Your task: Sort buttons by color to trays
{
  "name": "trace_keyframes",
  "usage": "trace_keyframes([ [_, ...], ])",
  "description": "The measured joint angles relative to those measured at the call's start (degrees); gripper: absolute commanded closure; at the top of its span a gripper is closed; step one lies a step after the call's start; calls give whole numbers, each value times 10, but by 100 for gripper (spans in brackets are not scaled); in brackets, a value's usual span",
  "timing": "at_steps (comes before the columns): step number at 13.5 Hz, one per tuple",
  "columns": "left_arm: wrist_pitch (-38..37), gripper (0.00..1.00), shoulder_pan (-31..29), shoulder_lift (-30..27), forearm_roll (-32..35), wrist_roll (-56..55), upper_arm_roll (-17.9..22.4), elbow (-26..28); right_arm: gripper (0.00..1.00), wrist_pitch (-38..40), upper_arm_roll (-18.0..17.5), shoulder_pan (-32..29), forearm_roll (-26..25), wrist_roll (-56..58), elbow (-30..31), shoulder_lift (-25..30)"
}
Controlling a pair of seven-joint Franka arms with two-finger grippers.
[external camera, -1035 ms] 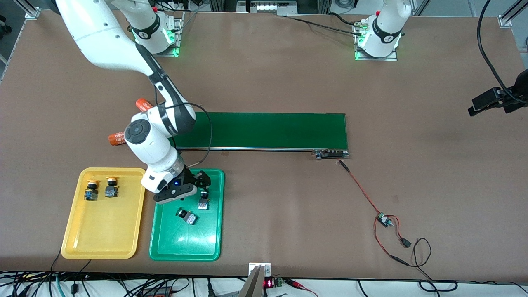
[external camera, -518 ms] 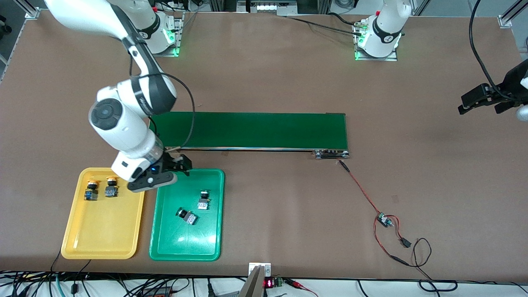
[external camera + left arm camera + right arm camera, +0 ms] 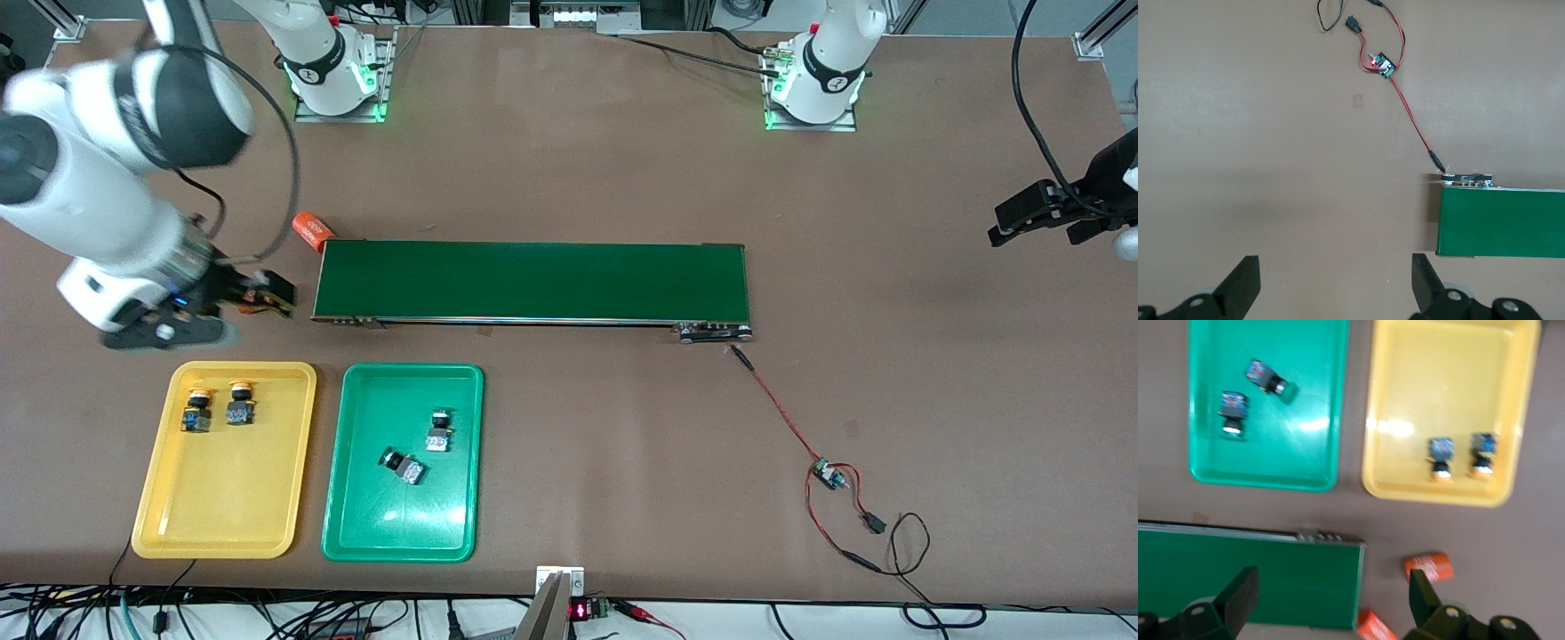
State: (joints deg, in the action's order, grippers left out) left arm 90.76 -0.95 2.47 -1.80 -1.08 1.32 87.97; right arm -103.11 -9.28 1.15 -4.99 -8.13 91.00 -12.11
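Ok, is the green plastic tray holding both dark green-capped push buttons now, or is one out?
Both are in. The two green-capped buttons lie inside the green tray; the right wrist view shows the same.

A robotics lab: two arms bolted at the table's (image 3: 569,160) twelve o'clock edge, a conveyor belt (image 3: 533,282) mid-table, a wired circuit board (image 3: 829,475) at four o'clock, cable tangles at six

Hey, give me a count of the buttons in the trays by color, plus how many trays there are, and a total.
Yellow-orange buttons: 2, both in the yellow tray
Dark green buttons: 2, both in the green tray
Trays: 2
Total: 6 things, 4 of them buttons
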Motion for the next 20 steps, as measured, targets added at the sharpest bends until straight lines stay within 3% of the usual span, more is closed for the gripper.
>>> trace_keyframes([
  [8, 1, 0, -2, 0, 0, 0, 1, 0, 0, 91, 44, -75, 27, 35, 4, 94],
  [15, 1, 0, -4, 0, 0, 0, 1, -1, 0, 94, 39, -65, 27, 38, 56, 146],
  [20, 1, 0, -4, 0, 0, 0, 1, -1, 0, 123, 46, -65, 27, 101, 64, 168],
])
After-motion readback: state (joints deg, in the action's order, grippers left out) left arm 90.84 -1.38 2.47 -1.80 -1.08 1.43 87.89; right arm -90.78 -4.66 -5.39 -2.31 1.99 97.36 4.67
